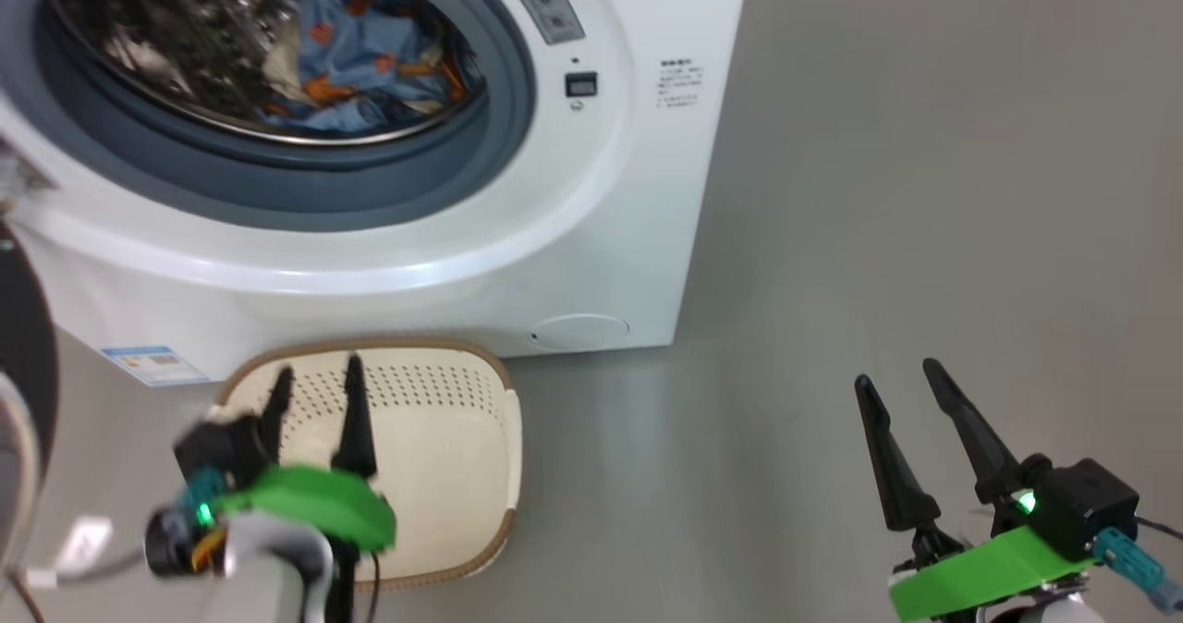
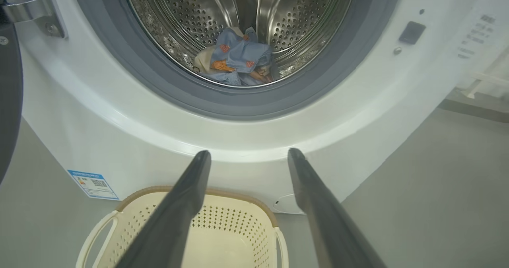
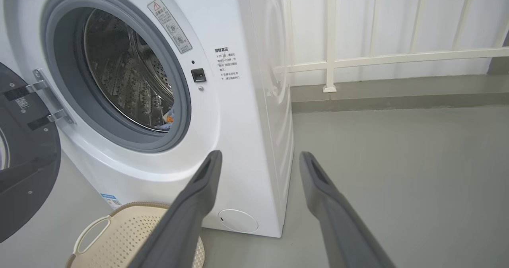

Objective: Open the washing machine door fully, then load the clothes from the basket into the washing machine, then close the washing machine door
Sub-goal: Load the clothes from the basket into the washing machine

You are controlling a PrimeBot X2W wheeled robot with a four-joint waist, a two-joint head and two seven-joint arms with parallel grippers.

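The white washing machine [image 1: 591,235] stands with its black door [image 3: 24,160] swung wide open to the left. Light blue printed clothes [image 1: 370,50] with some cream cloth lie inside the steel drum [image 2: 238,17], low at the back. The cream basket [image 1: 444,475] sits on the floor in front of the machine, with nothing visible in it. My left gripper [image 1: 316,381] hovers open over the basket, fingers toward the machine, holding nothing. My right gripper [image 1: 898,373] is open over bare floor, right of the machine, also holding nothing.
Grey floor [image 1: 924,189] stretches to the right of the machine. A white railing [image 3: 358,57] on a low kerb runs behind it. The open door's hinge [image 2: 32,9] sits at the machine's left edge. A blue label sticker [image 1: 152,364] marks the lower front.
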